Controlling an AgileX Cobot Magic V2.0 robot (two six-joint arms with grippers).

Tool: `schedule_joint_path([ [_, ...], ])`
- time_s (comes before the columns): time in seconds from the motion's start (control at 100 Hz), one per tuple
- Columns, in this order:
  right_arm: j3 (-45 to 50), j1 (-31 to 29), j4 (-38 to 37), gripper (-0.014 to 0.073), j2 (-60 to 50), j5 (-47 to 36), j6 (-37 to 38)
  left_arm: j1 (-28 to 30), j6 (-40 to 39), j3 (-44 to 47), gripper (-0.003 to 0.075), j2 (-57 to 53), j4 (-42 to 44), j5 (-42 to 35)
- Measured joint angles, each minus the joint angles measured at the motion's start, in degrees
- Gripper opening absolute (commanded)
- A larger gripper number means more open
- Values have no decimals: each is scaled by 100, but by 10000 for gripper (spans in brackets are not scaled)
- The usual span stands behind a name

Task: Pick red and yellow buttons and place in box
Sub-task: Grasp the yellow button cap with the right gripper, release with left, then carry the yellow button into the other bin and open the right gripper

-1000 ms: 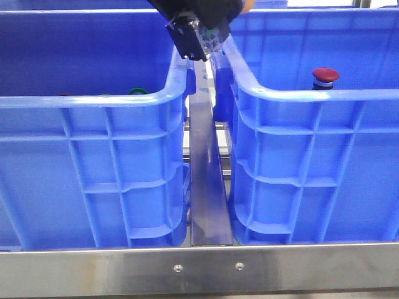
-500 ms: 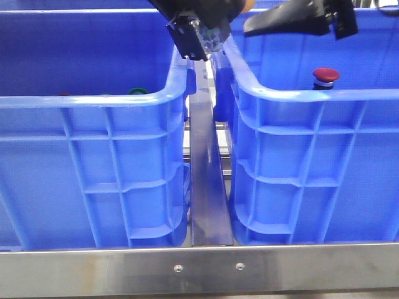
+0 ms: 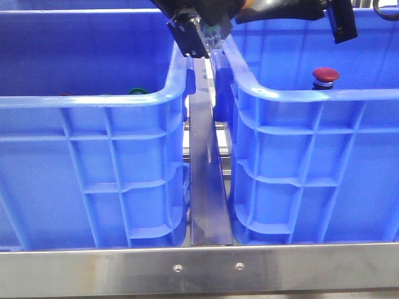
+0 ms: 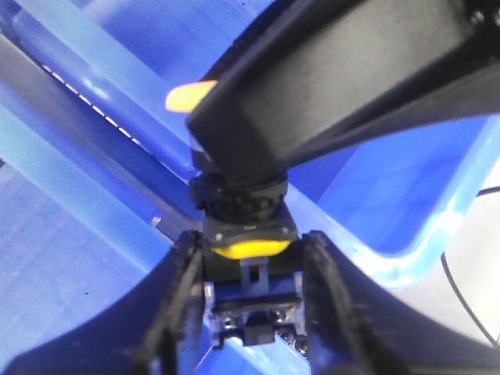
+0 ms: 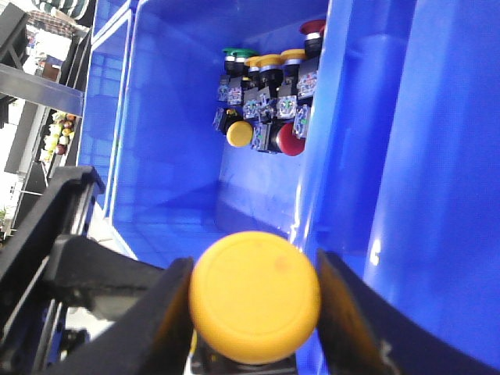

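Observation:
Two blue crates stand side by side, the left box [image 3: 93,162] and the right box [image 3: 312,162]. My left gripper [image 3: 201,37] hovers over the gap between their rims, shut on a yellow button [image 4: 250,248] by its black body. My right gripper [image 5: 255,312] is shut on the same yellow button [image 5: 255,295] by its wide domed cap, held high above a crate's floor [image 5: 180,156]; its arm [image 3: 293,9] shows at the top of the front view. A red button [image 3: 325,76] stands in the right box.
A steel rail [image 3: 206,187] runs between the crates. A green button [image 3: 138,91] peeks over the left crate's rim. Several green, yellow and red buttons [image 5: 266,101] cluster at one end of the crate under my right gripper. The right arm [image 4: 336,86] crosses close above my left gripper.
The right arm entered the front view at the top right, then rose and shifted slightly left. The left gripper has stayed still with its button.

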Motion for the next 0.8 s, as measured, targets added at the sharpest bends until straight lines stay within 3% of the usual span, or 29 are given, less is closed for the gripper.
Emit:
schedule_joint_path([
  [0.08, 0, 0, 0, 133, 0, 0, -28, 0, 31, 0, 492, 0, -57, 0],
  [0.18, 0, -52, 11, 133, 0, 13, -51, 0, 52, 0, 606, 0, -107, 0],
  [0.37, 0, -594, 11, 129, -96, 26, -268, 0, 52, 0, 606, 0, -136, 0],
  [0.52, 0, -1335, 11, 128, -491, -115, -1024, 0, 52, 0, 606, 0, -175, 0],
  [0.68, 0, -2014, -240, 128, -895, -851, -1931, 0, 52, 0, 606, 0, -184, 0],
  [0.8, 141, -2181, -303, 128, -1022, -1750, -2703, 0, 52, 0, 606, 0, -184, 0],
])
